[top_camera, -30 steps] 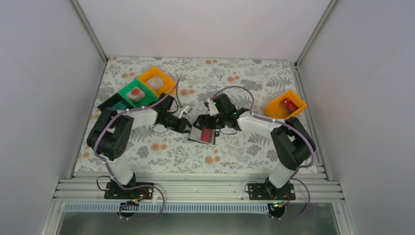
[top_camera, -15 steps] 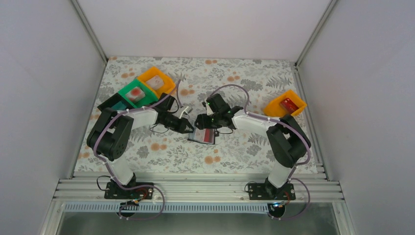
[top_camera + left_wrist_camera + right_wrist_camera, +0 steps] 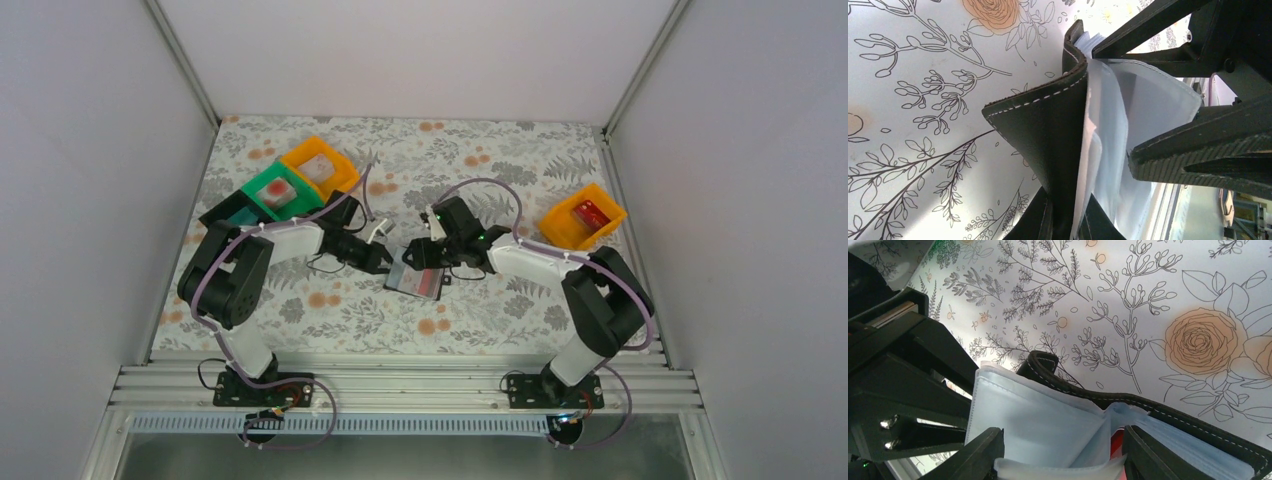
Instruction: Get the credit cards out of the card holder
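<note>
The black card holder (image 3: 418, 284) lies open at mid-table, its stitched cover (image 3: 1048, 115) lifted on the left side. My left gripper (image 3: 388, 264) is shut on that cover edge and the clear sleeves (image 3: 1108, 150), as the left wrist view shows (image 3: 1068, 220). My right gripper (image 3: 418, 256) reaches in from the right. Its fingers (image 3: 978, 455) stand on both sides of the pale sleeves (image 3: 1038, 425), and a bowed sleeve spans between them. A strip of a red credit card (image 3: 1117, 442) shows inside, next to the right finger. Other credit cards are hidden.
An orange tray (image 3: 560, 230) with a red object stands at the right edge. At the back left sit an orange tray (image 3: 300, 153), a green tray (image 3: 258, 185) and a black tray (image 3: 222, 212). The floral cloth (image 3: 480, 160) covers the table.
My right gripper's fingers have drawn closer together around the sleeves, and the right arm swung a little left, then back. The left gripper and the holder stayed put.
</note>
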Controlling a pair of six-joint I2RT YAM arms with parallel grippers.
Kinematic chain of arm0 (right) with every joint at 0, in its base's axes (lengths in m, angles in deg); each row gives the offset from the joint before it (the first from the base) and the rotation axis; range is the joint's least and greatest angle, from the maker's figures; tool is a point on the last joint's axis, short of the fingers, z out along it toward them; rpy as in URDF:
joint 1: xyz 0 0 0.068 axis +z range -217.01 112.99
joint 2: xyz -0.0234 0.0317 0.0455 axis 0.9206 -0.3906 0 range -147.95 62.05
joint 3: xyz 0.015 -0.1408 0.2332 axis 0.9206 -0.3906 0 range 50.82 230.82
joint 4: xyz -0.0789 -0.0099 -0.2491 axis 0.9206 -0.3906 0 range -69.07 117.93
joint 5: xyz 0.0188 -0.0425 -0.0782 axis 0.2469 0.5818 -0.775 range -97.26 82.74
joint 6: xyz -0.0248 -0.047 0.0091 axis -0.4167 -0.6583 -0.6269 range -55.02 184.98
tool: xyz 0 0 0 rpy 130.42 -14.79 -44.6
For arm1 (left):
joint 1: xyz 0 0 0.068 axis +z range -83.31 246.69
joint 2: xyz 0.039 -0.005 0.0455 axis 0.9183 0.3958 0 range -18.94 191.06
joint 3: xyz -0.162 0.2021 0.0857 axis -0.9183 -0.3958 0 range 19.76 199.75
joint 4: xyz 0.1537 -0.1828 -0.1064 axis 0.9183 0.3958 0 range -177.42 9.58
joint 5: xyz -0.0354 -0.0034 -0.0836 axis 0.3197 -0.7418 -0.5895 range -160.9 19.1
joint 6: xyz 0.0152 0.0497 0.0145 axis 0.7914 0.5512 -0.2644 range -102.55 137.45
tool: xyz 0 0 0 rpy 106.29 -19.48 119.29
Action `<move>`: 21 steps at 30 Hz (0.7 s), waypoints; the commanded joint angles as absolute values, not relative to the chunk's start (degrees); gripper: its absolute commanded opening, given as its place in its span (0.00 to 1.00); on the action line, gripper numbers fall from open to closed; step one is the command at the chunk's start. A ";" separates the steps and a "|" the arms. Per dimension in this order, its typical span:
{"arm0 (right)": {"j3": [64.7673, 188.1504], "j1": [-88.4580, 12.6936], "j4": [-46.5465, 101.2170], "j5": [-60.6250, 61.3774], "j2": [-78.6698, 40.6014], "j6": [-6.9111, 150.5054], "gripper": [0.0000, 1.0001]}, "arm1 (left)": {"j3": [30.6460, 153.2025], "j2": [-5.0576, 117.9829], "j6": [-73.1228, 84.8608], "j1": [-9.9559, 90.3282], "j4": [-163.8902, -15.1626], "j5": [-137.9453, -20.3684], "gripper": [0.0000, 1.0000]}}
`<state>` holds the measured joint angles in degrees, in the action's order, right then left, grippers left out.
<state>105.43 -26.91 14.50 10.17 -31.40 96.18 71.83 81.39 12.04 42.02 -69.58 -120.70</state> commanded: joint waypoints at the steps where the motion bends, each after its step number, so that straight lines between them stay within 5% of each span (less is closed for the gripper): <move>1: 103.09 -28.22 17.10 14.33 -29.05 95.00 0.50 | 73.87 81.01 13.32 42.20 -70.31 -120.26 0.14; 3: 102.18 -28.81 17.58 14.68 -28.85 94.82 0.50 | 74.35 80.59 14.06 42.55 -69.63 -120.45 0.39; 5: 101.54 -29.24 18.09 15.38 -28.84 94.51 0.49 | 74.40 79.51 14.65 43.25 -69.47 -120.75 0.50; 14: 101.88 -30.60 19.65 17.63 -28.88 95.12 0.49 | 72.45 79.92 14.69 44.89 -71.42 -129.06 0.72; 21: 103.71 -30.89 17.77 14.50 -28.85 98.98 0.49 | 71.75 78.87 15.08 43.95 -72.93 -131.97 0.76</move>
<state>101.52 -30.32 17.28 16.02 -30.44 96.58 72.07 80.06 13.96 44.64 -71.15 -128.22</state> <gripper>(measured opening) 0.554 0.757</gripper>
